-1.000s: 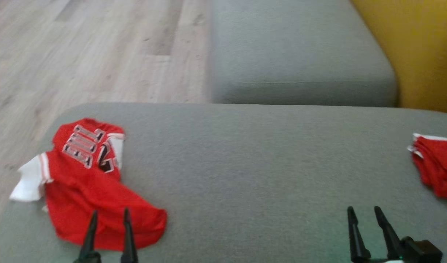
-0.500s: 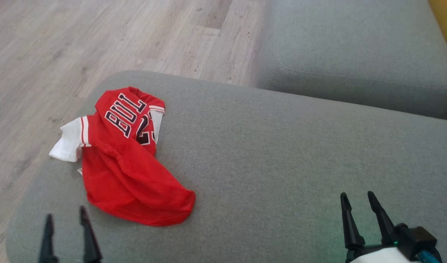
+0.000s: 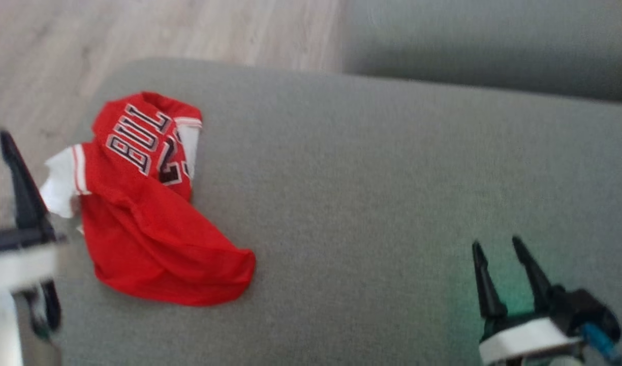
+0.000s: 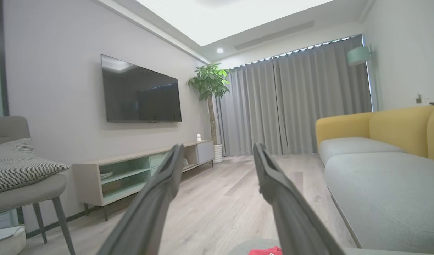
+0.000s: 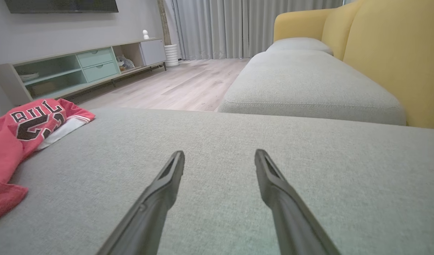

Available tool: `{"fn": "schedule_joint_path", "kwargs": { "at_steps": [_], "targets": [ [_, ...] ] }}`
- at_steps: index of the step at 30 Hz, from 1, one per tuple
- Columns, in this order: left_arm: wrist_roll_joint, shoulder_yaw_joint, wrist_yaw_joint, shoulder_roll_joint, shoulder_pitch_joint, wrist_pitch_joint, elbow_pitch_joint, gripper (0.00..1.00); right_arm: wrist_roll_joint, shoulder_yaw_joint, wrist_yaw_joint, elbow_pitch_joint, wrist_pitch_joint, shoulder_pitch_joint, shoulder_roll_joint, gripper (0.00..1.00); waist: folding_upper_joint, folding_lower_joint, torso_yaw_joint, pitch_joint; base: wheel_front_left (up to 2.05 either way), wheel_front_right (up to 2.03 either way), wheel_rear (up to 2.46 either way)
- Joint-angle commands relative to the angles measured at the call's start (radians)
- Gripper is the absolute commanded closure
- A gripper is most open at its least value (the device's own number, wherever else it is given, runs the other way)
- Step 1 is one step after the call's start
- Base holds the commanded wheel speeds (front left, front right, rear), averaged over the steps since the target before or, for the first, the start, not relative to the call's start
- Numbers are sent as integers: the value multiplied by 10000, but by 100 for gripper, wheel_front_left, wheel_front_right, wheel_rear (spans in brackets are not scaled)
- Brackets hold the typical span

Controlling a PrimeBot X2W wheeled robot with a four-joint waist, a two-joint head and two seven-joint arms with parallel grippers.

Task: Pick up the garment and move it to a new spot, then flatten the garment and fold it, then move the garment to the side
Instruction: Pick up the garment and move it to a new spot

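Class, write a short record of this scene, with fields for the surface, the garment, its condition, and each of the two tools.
surface: grey sofa cushion
garment: red jersey, white sleeve trim, dark lettering
garment condition: crumpled, on the cushion's left part, not held
left tool: open, empty, at the jersey's left side
right tool: open, empty, over bare cushion, well apart from the jersey

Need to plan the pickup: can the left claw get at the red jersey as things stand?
Probably yes. The left claw is open and empty, close beside the red jersey, with nothing lying between them on the grey cushion. It points out over the floor, though, so it would need tilting down.
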Motion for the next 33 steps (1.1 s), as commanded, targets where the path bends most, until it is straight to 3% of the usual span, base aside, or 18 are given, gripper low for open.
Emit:
{"fn": "schedule_joint_path", "kwargs": {
  "at_steps": [1, 7, 12, 15, 18, 21, 22, 23, 33],
  "targets": [
    [-23, 400, -108, 401, -794, -38, 20, 0, -104, 241, -7, -390, -109, -628, -318, 0, 0, 0, -366, 863, 0, 0, 0],
    [-283, -15, -809, 1474, -4302, 828, 3247, 0, -297, 339, -7, -692, -109, -1503, -1041, 0, 0, 0, -641, 2554, 0, 0, 0],
    [-860, -246, -1041, 1520, -6669, 2222, 6227, 0, -395, 235, -7, -1033, -109, -2105, -1641, 0, 0, 0, -693, 3688, 0, 0, 0],
    [-1018, -291, -989, 1509, -7388, 3104, 8040, 0, -419, 263, -7, -1170, -109, -2286, -1914, 0, 0, 0, -803, 4060, 0, 0, 0],
    [-825, -459, -468, 1615, -7674, 4307, 10061, 0, -398, 181, -7, -1357, -109, -2404, -2112, 0, 0, 0, -960, 4295, 0, 0, 0],
    [-885, -481, -388, 1692, -7695, 4768, 11171, 0, -397, 64, -7, -1469, -109, -2395, -2123, 0, 0, 0, -1087, 4342, 0, 0, 0],
    [-880, -501, -402, 1727, -7697, 4655, 11282, 40, -397, 48, -7, -1480, -109, -2384, -2109, 0, 0, 0, -1107, 4342, 0, 0, 0],
    [-867, -527, -434, 1789, -7709, 4483, 11355, 100, -395, 42, -7, -1479, -109, -2377, -2093, 0, 0, 0, -1133, 4339, 0, 0, 0],
    [-437, -1064, -719, 2447, -8517, 2220, 10833, 100, -253, 220, -7, -1170, -109, -2393, -1466, 0, 0, 0, -1504, 3500, 0, 0, 0]
  ]
}}
